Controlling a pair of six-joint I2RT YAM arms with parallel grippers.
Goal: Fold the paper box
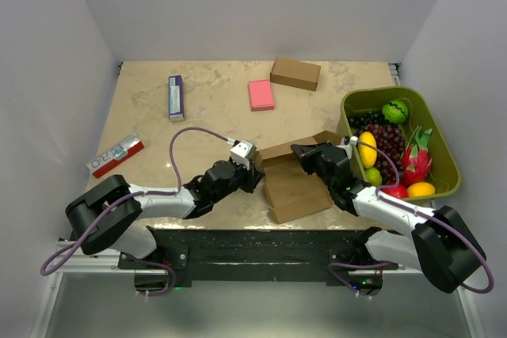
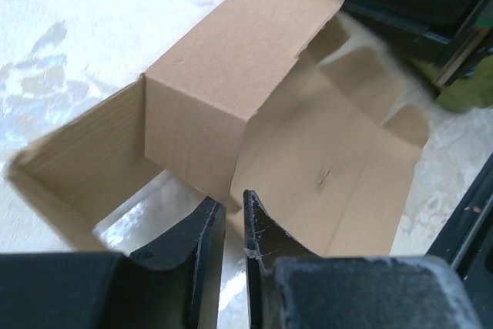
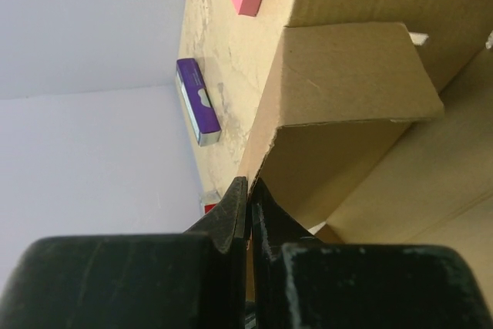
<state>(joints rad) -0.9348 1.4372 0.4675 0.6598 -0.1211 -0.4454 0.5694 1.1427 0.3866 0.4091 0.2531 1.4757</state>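
Note:
The paper box [image 1: 295, 187] is a plain brown cardboard cut-out, partly raised, lying between both arms at the near middle of the table. My left gripper [image 1: 255, 176] is at its left edge. In the left wrist view the jaws [image 2: 231, 204] stand a narrow gap apart, straddling the bottom corner of an upright crease of the box [image 2: 208, 82]. The table shows through the gap. My right gripper [image 1: 299, 150] is at the middle of the box's far wall. In the right wrist view it [image 3: 248, 184] is shut on the thin edge of a box wall [image 3: 347, 75].
A green basket [image 1: 380, 91] of fruit stands at the right. A ready-made brown box [image 1: 295, 74] and a pink block [image 1: 261, 94] lie at the back. A purple carton [image 1: 175, 97] and a red-and-white packet [image 1: 116, 155] lie at the left.

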